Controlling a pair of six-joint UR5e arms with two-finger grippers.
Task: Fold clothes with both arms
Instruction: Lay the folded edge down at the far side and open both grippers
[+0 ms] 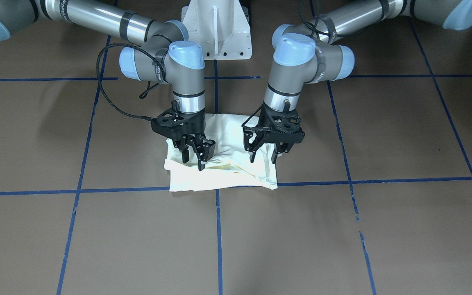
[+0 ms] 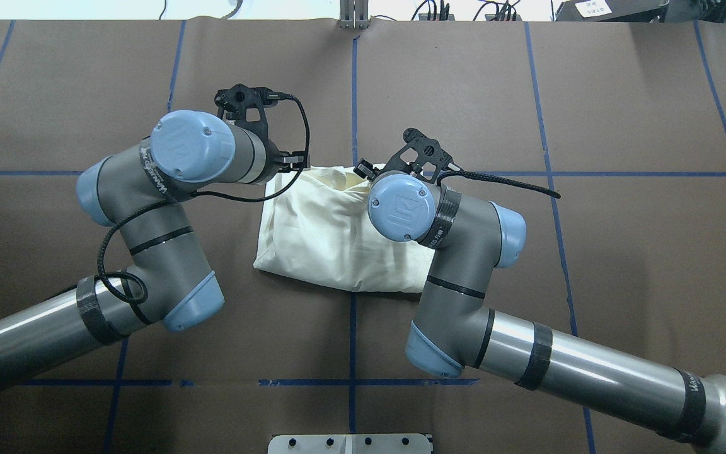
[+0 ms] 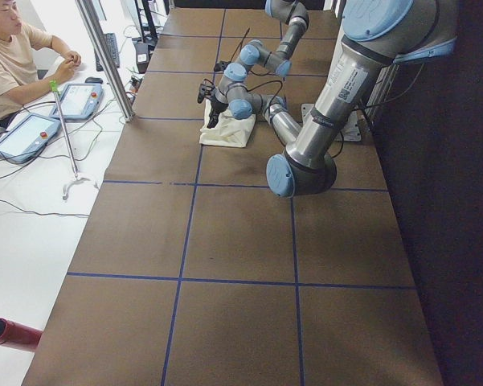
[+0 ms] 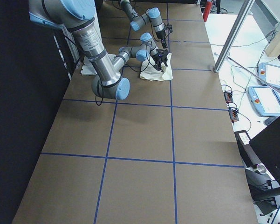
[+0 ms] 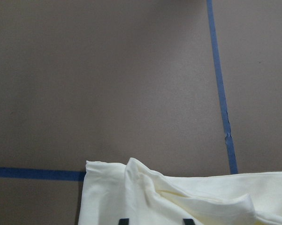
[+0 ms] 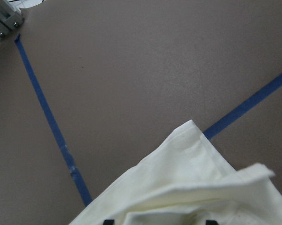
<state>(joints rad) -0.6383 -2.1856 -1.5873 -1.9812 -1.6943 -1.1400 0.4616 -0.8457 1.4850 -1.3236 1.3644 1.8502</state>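
Limp, light T-shirt (image 1: 219, 180) lay under parted, empty left hand (image 1: 264, 159) and right hand (image 1: 194, 163); probably best pinched at its 12 o'clock corners overhead.

place: robotics lab | signs: brown tabletop (image 1: 404, 131) gridded with blue tape (image 1: 218, 229); left arm (image 2: 155, 252), right arm (image 2: 464, 265), white pedestal (image 1: 216, 37); teach pendants (image 3: 79, 101) on side desk (image 3: 32, 209); seated person (image 3: 16, 56)

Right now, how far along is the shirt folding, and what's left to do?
Mostly done: the shirt lies as a compact cream bundle, plain side up. In hand: nothing gripped; the left end effector and right end effector appear open over its edge. Left: likely smoothing the rumpled top layer.
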